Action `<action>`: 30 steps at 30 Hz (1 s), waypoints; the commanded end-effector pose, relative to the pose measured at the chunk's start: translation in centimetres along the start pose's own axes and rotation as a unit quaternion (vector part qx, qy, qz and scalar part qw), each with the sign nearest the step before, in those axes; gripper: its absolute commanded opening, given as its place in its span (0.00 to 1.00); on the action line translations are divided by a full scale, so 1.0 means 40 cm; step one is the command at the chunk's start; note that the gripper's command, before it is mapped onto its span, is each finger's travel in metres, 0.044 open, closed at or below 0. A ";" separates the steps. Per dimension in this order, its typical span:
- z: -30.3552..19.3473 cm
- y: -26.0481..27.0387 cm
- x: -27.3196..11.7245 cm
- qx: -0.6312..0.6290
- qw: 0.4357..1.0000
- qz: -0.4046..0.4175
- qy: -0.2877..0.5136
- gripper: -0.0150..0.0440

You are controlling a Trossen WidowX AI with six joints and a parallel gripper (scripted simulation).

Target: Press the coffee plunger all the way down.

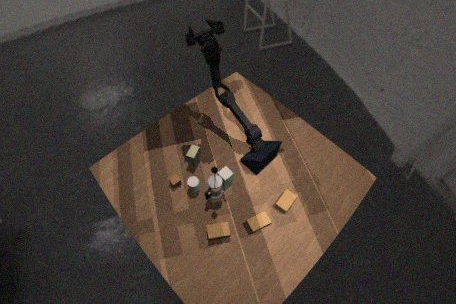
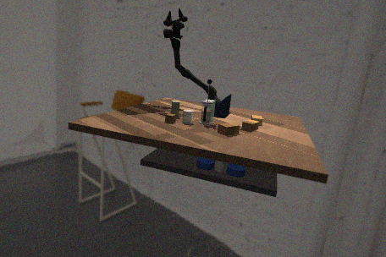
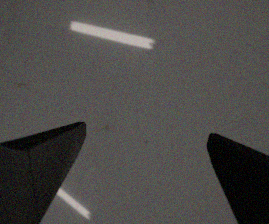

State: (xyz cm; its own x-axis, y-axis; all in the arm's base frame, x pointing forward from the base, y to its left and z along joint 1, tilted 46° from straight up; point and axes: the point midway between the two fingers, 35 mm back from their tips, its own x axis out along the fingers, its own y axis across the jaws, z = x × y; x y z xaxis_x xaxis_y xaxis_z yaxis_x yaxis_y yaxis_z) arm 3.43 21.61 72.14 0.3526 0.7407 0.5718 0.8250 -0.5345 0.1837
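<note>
- Coffee press: upright on wooden table, near the middle, between white cylinder and pale box; plunger knob raised on its rod, not yet pressed.
- Long axis: vertical, rod pointing straight up.
- Gripper: spread wide, pinching nothing; raised high, fingertips toward the ceiling, only ceiling between them in the wrist view.
- Key relation: knob well below and forward of gripper, just in front of arm base; needs turning over and lowering squarely onto the knob.
</note>
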 end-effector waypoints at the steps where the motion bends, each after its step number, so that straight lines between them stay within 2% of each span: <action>1: 0.006 -0.003 0.002 -0.007 1.000 0.000 -0.004 0.98; 8: 0.169 -0.060 0.045 -0.169 0.981 -0.005 -0.092 1.00; 15: 0.441 -0.109 0.064 -0.420 0.877 -0.054 -0.228 1.00; 18: 0.569 -0.114 0.050 -0.519 0.800 -0.089 -0.287 1.00; 21: 0.698 -0.108 0.023 -0.612 0.700 -0.136 -0.342 1.00; 30: 1.025 -0.037 -0.132 -0.775 0.320 -0.321 -0.439 1.00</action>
State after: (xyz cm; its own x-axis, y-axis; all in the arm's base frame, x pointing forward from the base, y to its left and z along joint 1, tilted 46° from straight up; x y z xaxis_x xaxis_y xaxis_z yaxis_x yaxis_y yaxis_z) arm 16.10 35.99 41.46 0.8308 0.5108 -0.2209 -0.0921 0.5176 0.8506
